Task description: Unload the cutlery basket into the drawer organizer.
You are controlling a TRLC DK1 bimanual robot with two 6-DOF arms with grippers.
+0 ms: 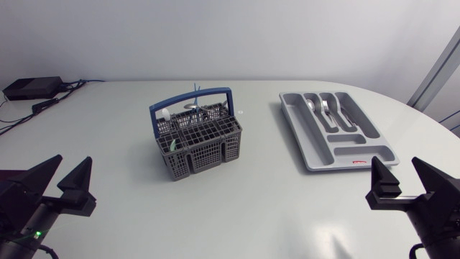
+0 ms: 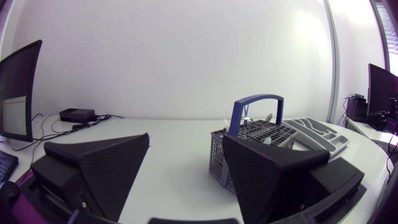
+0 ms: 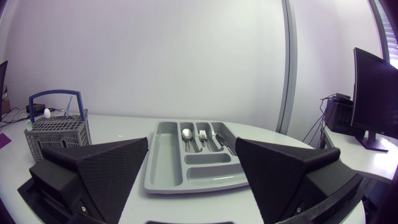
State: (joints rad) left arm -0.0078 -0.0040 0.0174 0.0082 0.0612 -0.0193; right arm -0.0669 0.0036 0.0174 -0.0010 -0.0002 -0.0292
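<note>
The cutlery basket (image 1: 198, 140) stands upright near the middle of the white bench (image 1: 237, 208). It is a box of grey plastic lattice split into small cells, with a blue arched handle (image 1: 190, 97) spanning its long axis. That axis runs roughly across the bench from my left side to my right, slightly skewed. A few pieces stand up out of its far cells, among them a thin blue stick, but they are too small to tell apart.

The drawer organizer (image 1: 368, 152) lies flat, well apart from the basket on my right side. It is a smooth grey moulded tray whose long axis runs from the far edge toward my right arm, angled a little. Long slots run lengthwise, and two cross slots lie at the near end. A metal spoon (image 1: 310, 106), a fork (image 1: 325, 108) and a knife (image 1: 345, 115) lie side by side in three of the long slots, the spoon's bowl and the fork's tines toward the far end.

The left hand (image 1: 75, 160) is held level at the near left, its fingers spread wide with nothing between them, the basket ahead of it. The right hand (image 1: 395, 164) is near the organizer's near end, equally wide open and holding nothing.

A black box (image 1: 32, 88) with cables sits at the far left corner.
</note>
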